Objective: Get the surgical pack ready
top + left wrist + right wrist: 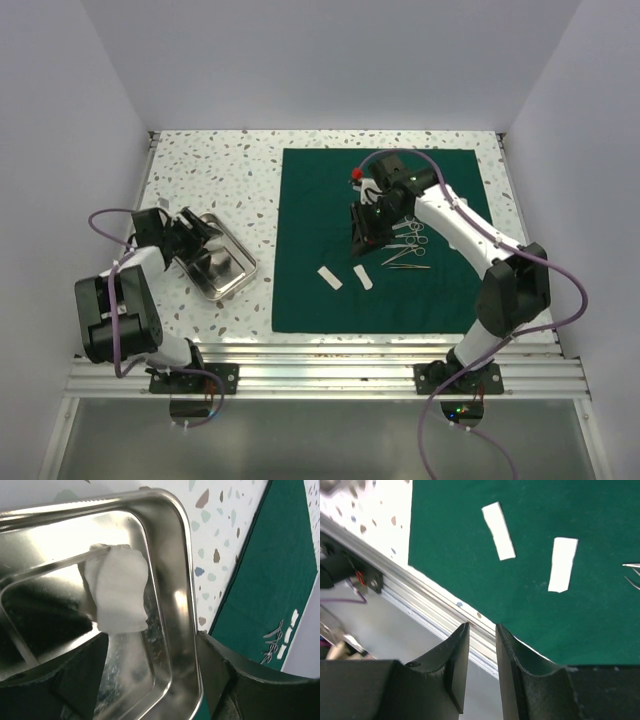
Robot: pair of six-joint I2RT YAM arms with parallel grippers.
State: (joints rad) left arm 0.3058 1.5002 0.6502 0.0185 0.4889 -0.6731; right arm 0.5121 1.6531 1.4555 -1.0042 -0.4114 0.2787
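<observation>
Left tool (pixel 197 232) hovers splayed over the metal tray (pixel 243 275).

left end effector (pixel 150 680): fingers spread wide, wrist tilted down | right end effector (pixel 482 667): fingers nearly together, nothing between

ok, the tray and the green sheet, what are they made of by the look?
Tray: polished metal, likely stainless steel; mirror reflections and bright glare on its walls. Green sheet: looks like matte cloth or a nonwoven drape; no shine, thin flat edge. Which of the two can't be told from these views.
</observation>
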